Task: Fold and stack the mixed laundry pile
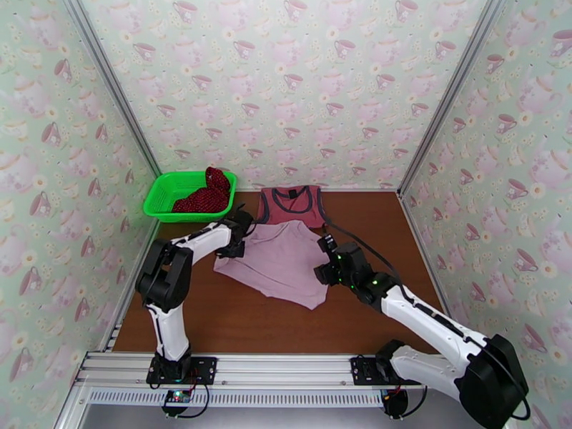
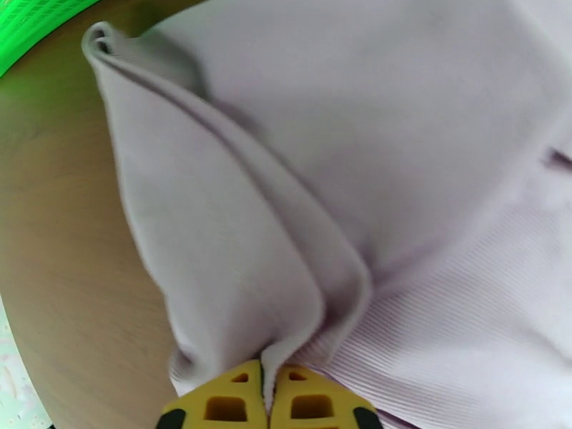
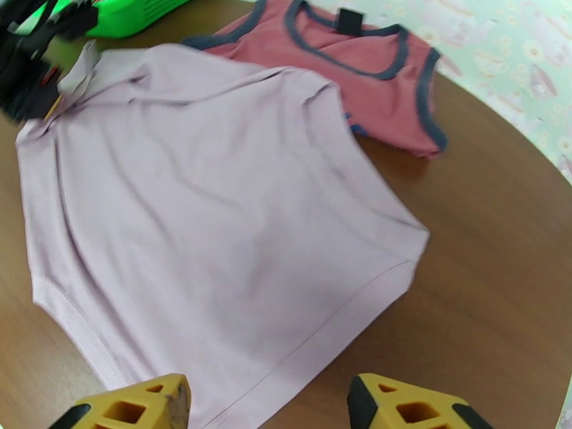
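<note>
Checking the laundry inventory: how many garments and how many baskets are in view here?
Garments: 3 (dusty-red tank top, mauve-pink piece, dotted dark-red cloth)
Baskets: 1 (green basket)
Total: 4

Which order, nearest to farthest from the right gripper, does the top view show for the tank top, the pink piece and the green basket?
1. The pink piece, right beside the right gripper, on its left.
2. The tank top, farther back, toward the rear wall.
3. The green basket, far left, in the back corner.
</note>
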### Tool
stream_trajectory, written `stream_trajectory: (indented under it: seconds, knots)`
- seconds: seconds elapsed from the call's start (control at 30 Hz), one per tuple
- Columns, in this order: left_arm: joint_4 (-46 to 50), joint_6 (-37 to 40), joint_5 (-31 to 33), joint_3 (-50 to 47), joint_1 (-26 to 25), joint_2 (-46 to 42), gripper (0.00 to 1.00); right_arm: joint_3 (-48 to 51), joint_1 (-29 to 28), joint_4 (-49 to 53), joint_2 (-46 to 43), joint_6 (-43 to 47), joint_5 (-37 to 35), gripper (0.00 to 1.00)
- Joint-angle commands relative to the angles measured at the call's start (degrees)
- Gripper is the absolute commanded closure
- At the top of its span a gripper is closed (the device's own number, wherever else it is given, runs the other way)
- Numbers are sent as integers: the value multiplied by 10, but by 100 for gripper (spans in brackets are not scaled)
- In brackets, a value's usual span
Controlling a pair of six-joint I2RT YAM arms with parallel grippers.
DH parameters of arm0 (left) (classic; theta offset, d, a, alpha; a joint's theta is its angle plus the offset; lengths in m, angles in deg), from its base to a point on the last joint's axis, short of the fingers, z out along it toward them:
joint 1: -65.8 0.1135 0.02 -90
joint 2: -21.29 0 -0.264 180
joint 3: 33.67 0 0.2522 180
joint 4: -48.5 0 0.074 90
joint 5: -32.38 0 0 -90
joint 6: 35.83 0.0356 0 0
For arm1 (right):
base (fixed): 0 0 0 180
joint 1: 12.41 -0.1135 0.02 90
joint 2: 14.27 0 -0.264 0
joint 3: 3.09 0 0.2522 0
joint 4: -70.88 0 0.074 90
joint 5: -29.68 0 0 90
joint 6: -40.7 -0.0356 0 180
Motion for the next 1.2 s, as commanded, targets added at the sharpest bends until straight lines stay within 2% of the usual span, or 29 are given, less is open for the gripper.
stream_trajectory:
  seconds: [0.0, 0.07, 0.17, 0.3, 0.43, 0.63, 0.73, 0.83, 0.97, 1.17]
  knots:
    - [7, -23, 5, -23, 8, -79, 100, -6, -54, 34, 17, 37, 21, 35]
    - [19, -41, 0, -36, 20, -126, 100, -13, -95, 55, 42, 58, 23, 34]
    - [28, -63, -8, -55, 42, -195, 100, -30, -168, 91, 87, 83, -21, 33]
    - [33, -81, -29, -78, 77, -248, 100, -44, -204, 127, 131, 116, -43, 32]
    - [26, -89, -50, -105, 107, -258, 100, -55, -206, 158, 127, 206, -85, 33]
    - [7, -99, -68, -142, 127, -279, 100, -81, -206, 278, 110, 399, -66, 30]
    - [-1, -99, -72, -156, 134, -293, 100, -77, -206, 314, 124, 454, -73, 30]
    - [-12, -98, -84, -170, 142, -305, 100, -55, -204, 293, 135, 488, -78, 33]
    - [-24, -93, -104, -177, 152, -315, 100, -29, -186, 199, 140, 508, -60, 40]
    - [-38, -88, -123, -200, 158, -321, 100, -30, -171, 145, 190, 529, -51, 41]
